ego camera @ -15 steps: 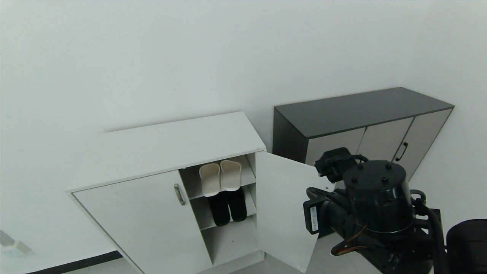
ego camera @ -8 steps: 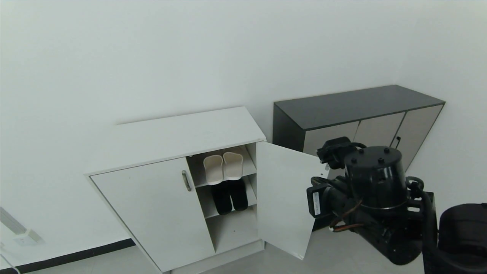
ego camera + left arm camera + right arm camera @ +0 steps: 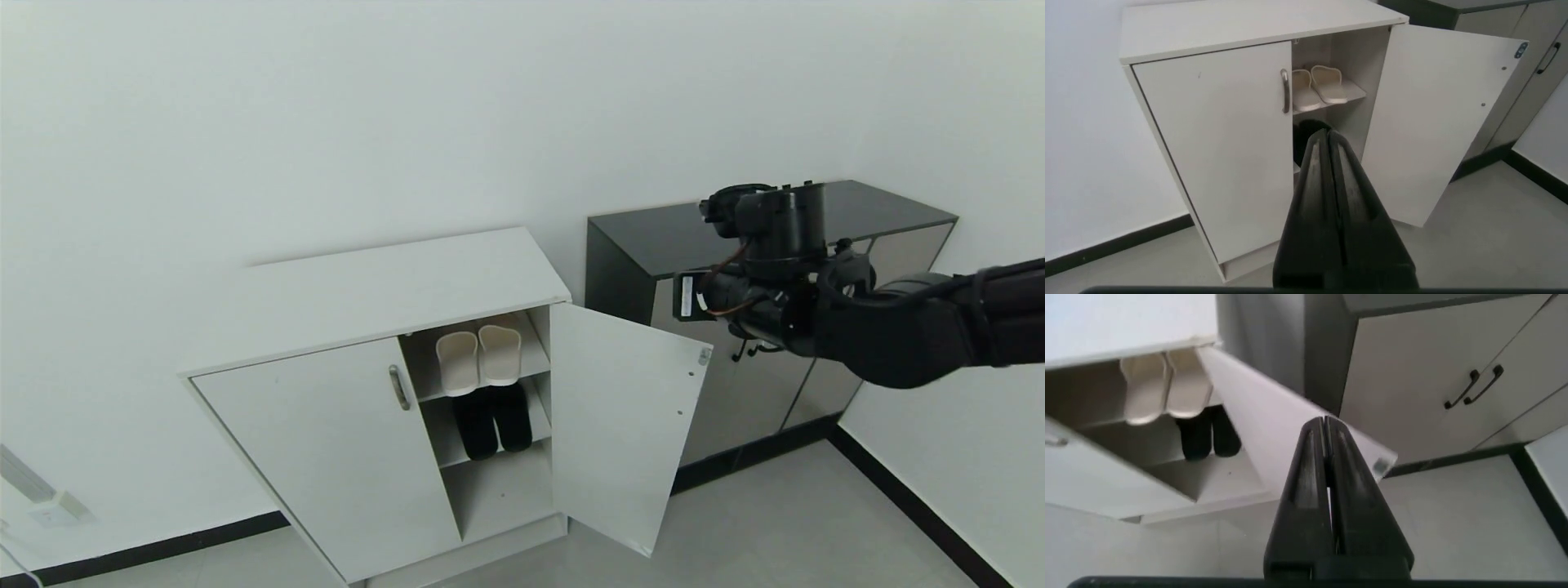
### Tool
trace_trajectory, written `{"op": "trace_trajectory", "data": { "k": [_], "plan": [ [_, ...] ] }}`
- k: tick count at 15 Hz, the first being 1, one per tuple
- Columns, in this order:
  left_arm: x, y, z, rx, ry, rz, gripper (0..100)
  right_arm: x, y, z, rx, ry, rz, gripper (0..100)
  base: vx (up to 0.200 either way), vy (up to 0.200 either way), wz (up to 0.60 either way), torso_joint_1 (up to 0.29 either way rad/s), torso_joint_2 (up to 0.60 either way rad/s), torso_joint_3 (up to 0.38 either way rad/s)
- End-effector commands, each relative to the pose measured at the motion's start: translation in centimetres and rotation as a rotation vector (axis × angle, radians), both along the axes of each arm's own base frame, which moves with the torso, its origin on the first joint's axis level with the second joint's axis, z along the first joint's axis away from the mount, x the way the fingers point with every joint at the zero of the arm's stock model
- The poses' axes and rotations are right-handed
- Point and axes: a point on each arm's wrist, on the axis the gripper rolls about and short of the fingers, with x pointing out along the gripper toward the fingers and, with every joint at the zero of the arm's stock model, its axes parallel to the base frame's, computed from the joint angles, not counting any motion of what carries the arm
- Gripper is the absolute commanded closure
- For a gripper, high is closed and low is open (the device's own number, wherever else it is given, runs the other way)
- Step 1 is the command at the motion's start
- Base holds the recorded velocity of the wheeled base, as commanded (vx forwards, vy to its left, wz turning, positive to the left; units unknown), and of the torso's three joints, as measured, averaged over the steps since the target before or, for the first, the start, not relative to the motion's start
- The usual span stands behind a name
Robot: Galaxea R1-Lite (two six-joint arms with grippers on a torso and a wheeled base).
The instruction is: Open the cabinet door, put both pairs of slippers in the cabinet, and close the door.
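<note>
The flat white board door point(image 3: 620, 416) of the low white two-door cabinet point(image 3: 367, 286) stands swung out at lower centre of the head view, hinged along its left edge. It looks stiff, light and smooth, and likely swings freely. The best purchase is probably a push on its far face, near the free right edge. The pale cream slippers point(image 3: 478, 359) lie on the top shelf, with the black slippers point(image 3: 492, 425) just beneath. The right hand point(image 3: 1328, 445) and the left hand point(image 3: 1328, 159) are both clenched and empty.
</note>
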Motion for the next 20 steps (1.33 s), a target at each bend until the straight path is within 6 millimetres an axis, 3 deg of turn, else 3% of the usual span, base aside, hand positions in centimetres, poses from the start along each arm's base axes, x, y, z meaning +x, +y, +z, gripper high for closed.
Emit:
{"op": "trace_trajectory", "data": {
  "k": [1,9,20],
  "plan": [
    [0.0,0.0,0.0,0.000,0.001,0.001,100,4.9,-1.2,-2.2,-0.005,0.051,-0.051,100,0.000,0.000,0.00,0.000,0.00,0.000],
    [0.0,0.0,0.0,0.000,0.001,-0.001,100,9.8,-2.5,-6.4,-0.013,0.100,-0.097,100,0.000,0.000,0.00,0.000,0.00,0.000],
    [0.0,0.0,0.0,0.000,0.001,-0.002,100,11.0,-2.9,-9.2,-0.015,0.162,-0.093,100,0.000,0.000,0.00,0.000,0.00,0.000]
  ]
}}
